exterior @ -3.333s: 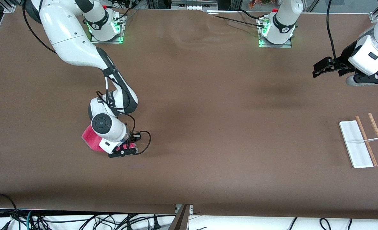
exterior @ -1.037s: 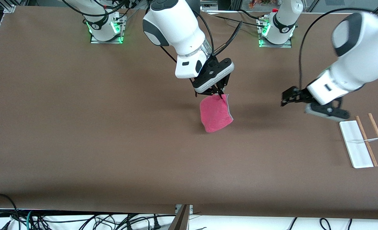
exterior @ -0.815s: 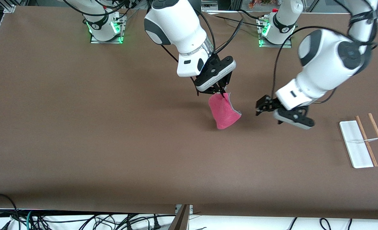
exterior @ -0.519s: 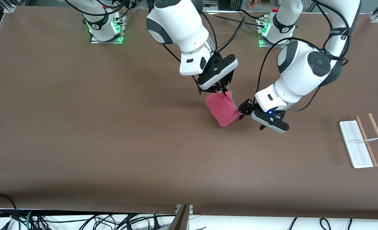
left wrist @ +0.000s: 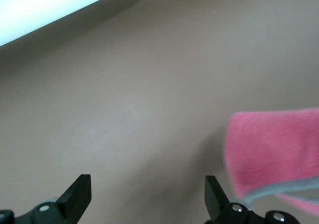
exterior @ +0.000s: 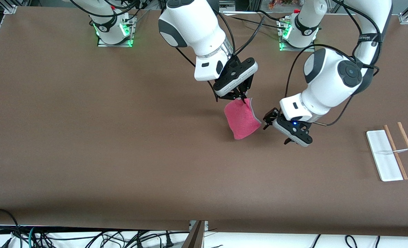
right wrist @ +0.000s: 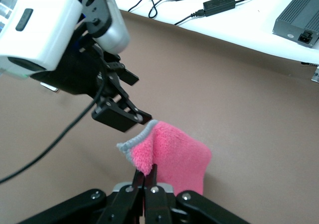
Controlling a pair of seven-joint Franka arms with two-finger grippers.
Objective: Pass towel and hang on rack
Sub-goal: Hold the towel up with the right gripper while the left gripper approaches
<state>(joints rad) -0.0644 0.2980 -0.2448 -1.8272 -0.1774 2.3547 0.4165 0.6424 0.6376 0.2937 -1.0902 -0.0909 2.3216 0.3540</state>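
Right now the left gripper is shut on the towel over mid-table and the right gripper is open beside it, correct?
No, the arms are swapped. In the front view the right gripper is shut on the towel over mid-table, and the left gripper is open beside it.

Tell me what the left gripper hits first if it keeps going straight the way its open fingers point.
Most likely the table top: the left gripper points down past the towel's hanging edge, which the right gripper pinches from above. In the left wrist view the towel sits off-centre, so it might at most graze it.

pink towel [exterior: 242, 120], white rack [exterior: 383, 155], brown table [exterior: 87, 137]
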